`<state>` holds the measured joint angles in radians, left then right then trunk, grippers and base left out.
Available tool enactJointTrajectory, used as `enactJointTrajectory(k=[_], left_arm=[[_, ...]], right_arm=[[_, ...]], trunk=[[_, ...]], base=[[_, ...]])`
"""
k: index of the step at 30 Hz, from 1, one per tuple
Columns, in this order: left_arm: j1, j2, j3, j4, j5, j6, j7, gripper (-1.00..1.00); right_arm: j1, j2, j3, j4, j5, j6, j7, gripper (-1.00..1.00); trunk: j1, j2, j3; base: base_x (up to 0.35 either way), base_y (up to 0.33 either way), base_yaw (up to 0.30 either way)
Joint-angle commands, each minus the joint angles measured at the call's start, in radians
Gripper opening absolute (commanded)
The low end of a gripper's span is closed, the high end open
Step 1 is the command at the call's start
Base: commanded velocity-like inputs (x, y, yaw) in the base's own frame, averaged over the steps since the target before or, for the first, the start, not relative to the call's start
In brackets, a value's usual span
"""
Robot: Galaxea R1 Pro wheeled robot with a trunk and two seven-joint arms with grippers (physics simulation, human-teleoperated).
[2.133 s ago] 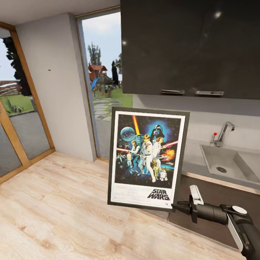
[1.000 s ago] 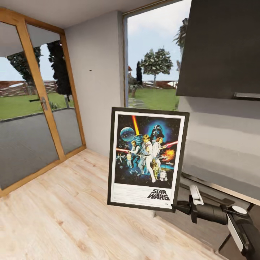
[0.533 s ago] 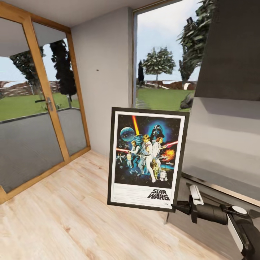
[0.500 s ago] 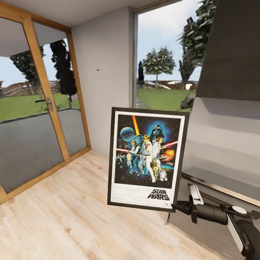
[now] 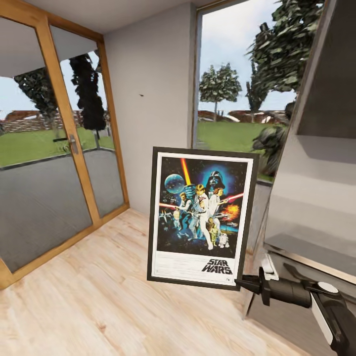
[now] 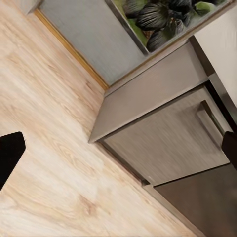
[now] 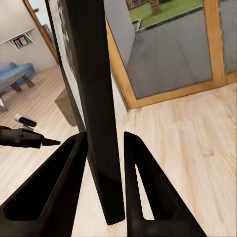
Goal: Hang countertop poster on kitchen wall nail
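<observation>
Poster [image 5: 200, 217] reads "STAR WARS"; right gripper [image 5: 241, 283] fingers [image 7: 143, 182] clamped on frame's lower corner; left gripper state unclear.

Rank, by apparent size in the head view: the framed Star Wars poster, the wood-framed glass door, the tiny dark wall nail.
1. Wood-framed glass door, largest.
2. Framed Star Wars poster, though nearness to the camera enlarges it.
3. Tiny dark wall nail, a speck.

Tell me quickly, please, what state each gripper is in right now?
Left gripper: open, holding nothing.
Right gripper: closed on the poster, gripping the frame's edge at its lower corner.
</observation>
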<state>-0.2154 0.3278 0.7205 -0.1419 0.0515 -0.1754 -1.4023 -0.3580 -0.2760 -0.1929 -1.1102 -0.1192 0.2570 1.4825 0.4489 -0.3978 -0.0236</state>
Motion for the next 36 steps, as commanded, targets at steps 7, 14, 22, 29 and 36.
enactJointTrajectory(k=[7,14,22,29,36], left_arm=[[-0.001,0.000,-0.004,0.001,0.005,-0.010,0.000,1.00],[-0.001,0.000,-0.004,0.001,0.005,-0.010,0.000,1.00],[-0.001,0.000,-0.004,0.001,0.005,-0.010,-0.001,1.00],[-0.001,0.000,-0.004,0.001,0.005,-0.010,-0.001,1.00],[-0.001,0.000,-0.004,0.001,0.005,-0.010,0.000,1.00]], right_arm=[[-0.001,0.000,0.000,0.000,-0.002,0.011,0.004,-1.00],[-0.001,0.000,-0.001,0.000,-0.002,0.012,0.004,-1.00],[-0.001,0.000,-0.002,0.000,-0.002,0.011,0.004,-1.00],[-0.001,0.000,-0.001,0.000,-0.002,0.011,0.004,-1.00],[-0.001,0.000,0.000,0.000,-0.002,0.011,0.004,-1.00]], trunk=[[0.001,-0.002,-0.002],[0.001,-0.002,-0.002],[0.001,-0.002,-0.002],[0.001,-0.002,-0.002],[0.001,-0.002,-0.002]], base=[[0.245,0.282,0.000],[0.256,0.271,0.000],[0.266,0.260,0.000],[0.268,0.258,0.000],[0.268,0.258,-0.007]])
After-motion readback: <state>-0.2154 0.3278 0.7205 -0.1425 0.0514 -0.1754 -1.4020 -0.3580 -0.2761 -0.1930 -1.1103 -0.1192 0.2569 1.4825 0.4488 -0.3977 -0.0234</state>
